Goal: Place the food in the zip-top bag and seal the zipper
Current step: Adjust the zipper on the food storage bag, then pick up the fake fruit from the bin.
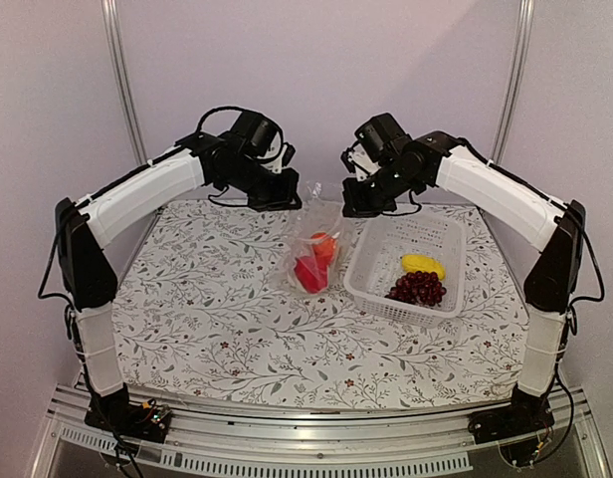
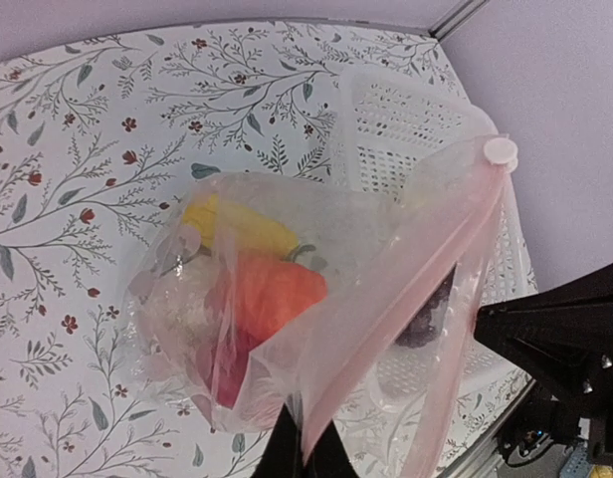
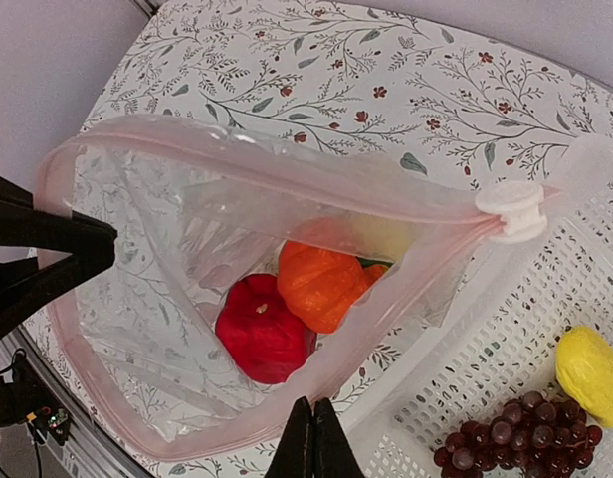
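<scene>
The clear zip-top bag (image 1: 316,254) hangs open between my two grippers above the table. My left gripper (image 2: 306,453) is shut on one side of the bag's mouth edge. My right gripper (image 3: 312,443) is shut on the opposite side. The pink zipper strip (image 3: 287,164) carries a white slider (image 3: 512,209) at one end. Inside the bag lie a red pepper (image 3: 259,329), an orange fruit (image 3: 321,284) and a yellow piece (image 2: 242,224). A yellow piece (image 3: 590,373) and the purple grape bunch (image 3: 520,438) lie in the white basket. I cannot make out a white lumpy piece.
The white perforated basket (image 1: 441,234) stands on the floral tablecloth just right of the bag, almost touching it. Pale lilac walls and two metal posts stand close behind the table. The table's near edge is a metal rail.
</scene>
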Available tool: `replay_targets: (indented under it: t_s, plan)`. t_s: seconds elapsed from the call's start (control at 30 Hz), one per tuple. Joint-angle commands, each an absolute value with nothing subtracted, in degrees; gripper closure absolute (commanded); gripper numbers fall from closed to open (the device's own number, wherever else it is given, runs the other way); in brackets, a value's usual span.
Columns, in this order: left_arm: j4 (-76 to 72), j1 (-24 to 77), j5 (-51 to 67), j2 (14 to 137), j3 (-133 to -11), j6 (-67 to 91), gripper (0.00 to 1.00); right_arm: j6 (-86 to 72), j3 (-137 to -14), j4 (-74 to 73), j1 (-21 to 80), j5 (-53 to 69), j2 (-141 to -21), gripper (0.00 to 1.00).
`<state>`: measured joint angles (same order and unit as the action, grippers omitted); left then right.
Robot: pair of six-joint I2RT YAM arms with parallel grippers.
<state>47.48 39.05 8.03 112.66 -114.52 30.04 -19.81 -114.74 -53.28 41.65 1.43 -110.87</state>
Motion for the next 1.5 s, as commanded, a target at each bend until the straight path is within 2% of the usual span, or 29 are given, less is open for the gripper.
replay_targets:
  t_s: [0.0, 0.13, 0.33, 0.53, 0.63, 0.83, 0.93, 1.0, 1.17, 1.47]
  plan:
    - [49.72, 38.52, 7.79, 110.09, -115.37, 28.88, 1.00, -20.95, -122.01, -56.25, 41.25, 6.25, -112.22, 1.00]
    - [55.27, 39.42, 1.50, 109.73, -120.72, 25.94, 1.00, -22.11, -129.46, -58.18, 41.61, 8.24, -112.09, 1.00]
    - [56.52, 39.58, 0.17, 108.52, -120.02, 24.66, 1.00, -21.54, -126.50, -57.98, 41.66, 9.92, -111.98, 1.00]
    - [55.52, 39.64, 2.07, 110.48, -118.34, 26.32, 1.00, -20.46, -117.90, -54.85, 38.85, 6.36, -106.11, 0.58]
    - [54.56, 39.67, 2.18, 110.53, -118.47, 26.22, 1.00, -19.89, -110.49, -52.89, 35.50, 9.10, -102.54, 0.47]
    - [54.40, 39.65, 2.38, 110.73, -117.77, 25.75, 1.00, -19.68, -98.32, -51.72, 29.47, 11.49, -96.15, 0.46]
    - [54.33, 39.71, 2.85, 110.89, -117.62, 25.90, 1.00, -17.42, -94.47, -52.37, 27.41, 9.71, -94.25, 0.45]
    - [54.06, 39.68, 3.19, 110.85, -117.64, 25.84, 1.00, -13.65, -92.82, -53.22, 25.74, 12.85, -94.66, 0.44]
    - [53.54, 39.59, 3.89, 111.18, -117.60, 25.89, 1.00, -7.62, -95.96, -58.01, 24.08, 10.45, -100.97, 0.40]
    - [52.75, 38.95, 7.31, 111.54, -116.97, 28.02, 1.00, -1.06, -105.26, -60.89, 21.58, -2.87, -112.89, 0.30]
